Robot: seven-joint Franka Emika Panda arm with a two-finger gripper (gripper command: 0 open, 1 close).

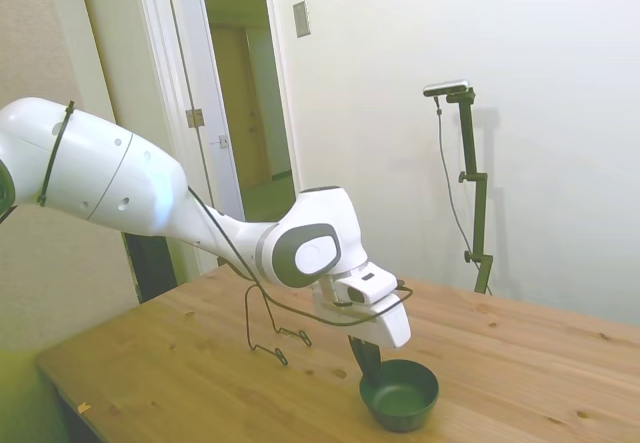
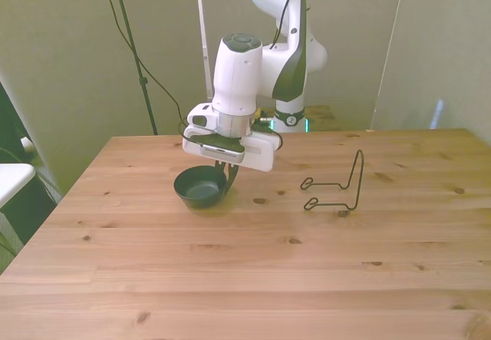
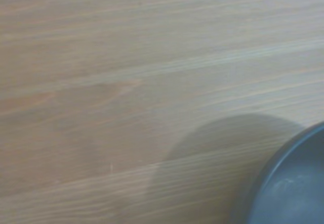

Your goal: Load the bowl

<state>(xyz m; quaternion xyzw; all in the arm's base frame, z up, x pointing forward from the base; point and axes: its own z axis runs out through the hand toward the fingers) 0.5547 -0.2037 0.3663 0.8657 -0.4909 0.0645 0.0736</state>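
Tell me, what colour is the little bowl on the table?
The bowl is dark green, plain and matte. The front view shows it best.

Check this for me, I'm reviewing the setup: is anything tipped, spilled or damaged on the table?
Nothing stands out. The bowl is upright with nothing visible inside, and the gripper is at its rim. The wire stand stands upright, apart, toward the front view's right. No spill or damage shows on the table.

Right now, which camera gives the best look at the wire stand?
The front view: the wire stand sits unobstructed on the front view's right, its whole outline clear. The side view shows it partly mixed with the arm's cable. The wrist view misses it entirely.
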